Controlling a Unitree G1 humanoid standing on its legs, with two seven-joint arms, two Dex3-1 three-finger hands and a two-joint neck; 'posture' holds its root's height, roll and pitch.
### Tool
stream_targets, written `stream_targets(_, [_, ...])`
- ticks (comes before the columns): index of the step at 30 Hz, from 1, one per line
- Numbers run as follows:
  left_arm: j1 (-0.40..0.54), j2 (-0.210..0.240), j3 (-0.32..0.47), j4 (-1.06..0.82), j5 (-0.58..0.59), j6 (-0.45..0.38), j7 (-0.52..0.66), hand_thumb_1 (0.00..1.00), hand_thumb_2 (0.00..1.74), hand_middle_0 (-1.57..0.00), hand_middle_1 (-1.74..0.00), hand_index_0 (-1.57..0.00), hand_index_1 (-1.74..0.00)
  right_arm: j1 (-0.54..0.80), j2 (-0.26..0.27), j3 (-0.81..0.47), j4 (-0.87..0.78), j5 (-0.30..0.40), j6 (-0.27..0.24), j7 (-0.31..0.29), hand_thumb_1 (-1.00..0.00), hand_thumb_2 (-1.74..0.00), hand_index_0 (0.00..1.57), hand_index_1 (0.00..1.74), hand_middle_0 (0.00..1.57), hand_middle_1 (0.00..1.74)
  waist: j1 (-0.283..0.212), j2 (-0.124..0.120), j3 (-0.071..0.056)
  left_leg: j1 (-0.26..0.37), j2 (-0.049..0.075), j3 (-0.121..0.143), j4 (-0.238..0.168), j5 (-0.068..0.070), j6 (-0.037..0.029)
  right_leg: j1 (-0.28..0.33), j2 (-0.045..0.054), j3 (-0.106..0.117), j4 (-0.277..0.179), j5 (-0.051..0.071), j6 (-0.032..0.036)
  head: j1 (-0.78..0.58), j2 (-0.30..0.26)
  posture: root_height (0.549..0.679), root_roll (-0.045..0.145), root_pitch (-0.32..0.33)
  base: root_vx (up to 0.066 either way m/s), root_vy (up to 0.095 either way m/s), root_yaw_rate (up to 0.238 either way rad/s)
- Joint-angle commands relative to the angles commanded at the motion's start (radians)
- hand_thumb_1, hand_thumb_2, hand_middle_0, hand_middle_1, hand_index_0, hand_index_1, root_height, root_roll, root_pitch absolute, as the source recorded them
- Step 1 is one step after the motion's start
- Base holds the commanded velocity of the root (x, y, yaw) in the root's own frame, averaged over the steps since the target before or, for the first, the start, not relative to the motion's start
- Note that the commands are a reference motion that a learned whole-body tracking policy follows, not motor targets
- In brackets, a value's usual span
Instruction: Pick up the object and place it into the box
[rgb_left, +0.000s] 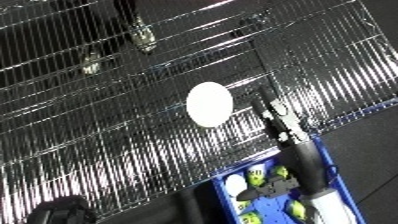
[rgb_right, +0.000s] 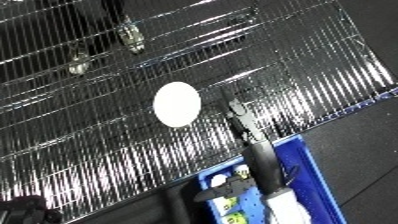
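A white round object lies on the wire shelf, near its middle. My right hand reaches up from the lower right, black and slim, over the blue bin. Its fingers stretch out straight just to the right of the white object, a small gap apart from it, holding nothing. The white forearm shows at the bottom edge above the bin. The bin holds several yellow-green pieces and a white one. My left hand shows in part at the lower left corner.
The chrome shelf fills most of the view, with its front edge running along the dark floor. Two metal caster-like parts show through the wires at the upper left. The dark rounded shape at the lower left corner is part of my left hand.
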Motion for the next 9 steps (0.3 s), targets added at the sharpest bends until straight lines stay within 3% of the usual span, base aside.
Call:
stream_targets(6, [0.016, 0.017, 0.007, -0.024, -0.002, 0.014, -0.002, 1.00, 1.74, -1.57, -1.74, -1.57, -1.74, 0.000, -0.002, 0.005, 0.005, -0.027, -0.001, -0.029, 0.00, 0.00, 0.00, 0.00, 0.00, 0.00, 0.011, 0.002, 0.000, -0.024, 0.002, 0.001, 0.026, -0.005, 0.0020, -0.025, -0.0052, -0.008, 0.028, -0.003, 0.0016, 0.016, 0.042, 0.631, 0.049, 0.073, 0.051, -0.010, 0.083])
stream_targets(9, [0.022, 0.030, 0.003, -0.045, -0.009, 0.021, 0.009, 1.00, 1.74, -1.57, -1.74, -1.57, -1.74, -0.004, -0.009, 0.016, 0.031, -0.039, -0.019, -0.067, 0.00, 0.00, 0.00, 0.00, 0.00, 0.00, 0.017, 0.004, 0.000, -0.042, 0.000, 0.001, 0.041, -0.008, 0.0039, -0.042, -0.0073, -0.011, 0.043, -0.006, 0.0011, 0.039, 0.056, 0.629, 0.048, 0.077, 0.030, -0.003, 0.050])
